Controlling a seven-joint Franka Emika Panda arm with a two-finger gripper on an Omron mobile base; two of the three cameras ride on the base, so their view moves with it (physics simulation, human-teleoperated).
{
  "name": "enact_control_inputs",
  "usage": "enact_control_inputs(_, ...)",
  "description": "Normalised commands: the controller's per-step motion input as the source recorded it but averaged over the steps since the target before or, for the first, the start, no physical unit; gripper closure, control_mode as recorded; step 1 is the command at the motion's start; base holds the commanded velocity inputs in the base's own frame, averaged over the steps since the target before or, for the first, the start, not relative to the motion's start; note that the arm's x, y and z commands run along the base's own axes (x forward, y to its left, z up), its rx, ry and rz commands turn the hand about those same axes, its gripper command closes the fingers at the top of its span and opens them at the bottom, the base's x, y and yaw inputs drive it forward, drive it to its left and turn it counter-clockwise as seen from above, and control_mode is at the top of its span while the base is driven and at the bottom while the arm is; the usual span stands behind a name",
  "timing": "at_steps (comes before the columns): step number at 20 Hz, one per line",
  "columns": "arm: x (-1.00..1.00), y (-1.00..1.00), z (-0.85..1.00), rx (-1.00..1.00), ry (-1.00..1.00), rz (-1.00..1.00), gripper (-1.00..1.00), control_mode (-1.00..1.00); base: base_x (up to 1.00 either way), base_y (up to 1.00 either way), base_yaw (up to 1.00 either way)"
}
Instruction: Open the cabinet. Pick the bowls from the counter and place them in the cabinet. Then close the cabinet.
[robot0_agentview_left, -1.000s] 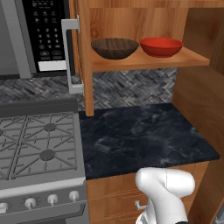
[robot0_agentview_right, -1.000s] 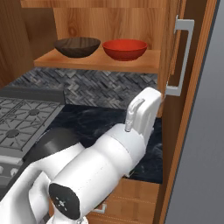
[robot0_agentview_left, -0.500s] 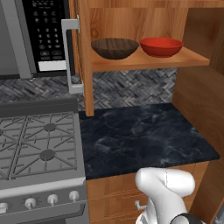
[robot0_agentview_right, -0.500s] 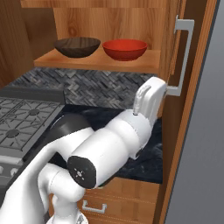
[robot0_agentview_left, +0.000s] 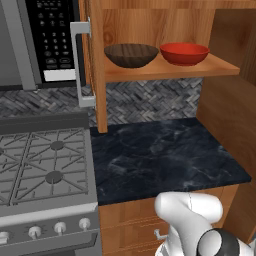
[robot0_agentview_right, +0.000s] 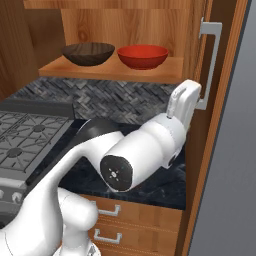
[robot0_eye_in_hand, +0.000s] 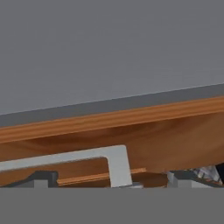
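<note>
The cabinet stands with both doors swung out, and its wooden shelf (robot0_agentview_left: 150, 74) carries the dark wood-grain bowl (robot0_agentview_left: 131, 54) on the left and the glossy red bowl (robot0_agentview_left: 184, 52) on the right. They also sit side by side as wood-grain bowl (robot0_agentview_right: 91, 53) and red bowl (robot0_agentview_right: 143, 56). My hand (robot0_agentview_right: 184, 100) is raised beside the right door (robot0_agentview_right: 222, 130), just under its grey bar handle (robot0_agentview_right: 212, 62). In the hand view my gripper (robot0_eye_in_hand: 113, 180) is open, with the handle's end post (robot0_eye_in_hand: 118, 168) between the fingertips (robot0_eye_in_hand: 43, 178). Below lies the bare dark counter (robot0_agentview_left: 165, 160).
A grey gas stove (robot0_agentview_left: 45, 170) adjoins the counter on the left, with the black microwave (robot0_agentview_left: 50, 40) above it. The left door (robot0_agentview_left: 96, 65) and its handle (robot0_agentview_left: 79, 65) jut out next to the microwave. Wooden drawers (robot0_agentview_right: 130, 220) sit under the counter.
My arm has swung up and to the right, carrying the hand closer to the right door's handle. Bowls and doors have not moved.
</note>
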Motion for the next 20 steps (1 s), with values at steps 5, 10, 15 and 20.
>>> enact_control_inputs(5,0.45,-0.06,-0.06,0.00,0.05,0.00,-1.00,-1.00,0.00,0.00,0.00)
enact_control_inputs(10,0.40,-0.12,-0.29,0.00,0.07,0.00,-1.00,-1.00,0.00,0.00,0.00)
enact_control_inputs(15,0.37,-0.08,-0.28,0.00,0.06,0.00,-1.00,-1.00,0.00,0.00,0.00)
enact_control_inputs(20,0.45,0.00,-0.19,0.00,0.09,0.07,-1.00,-1.00,0.00,0.00,0.00)
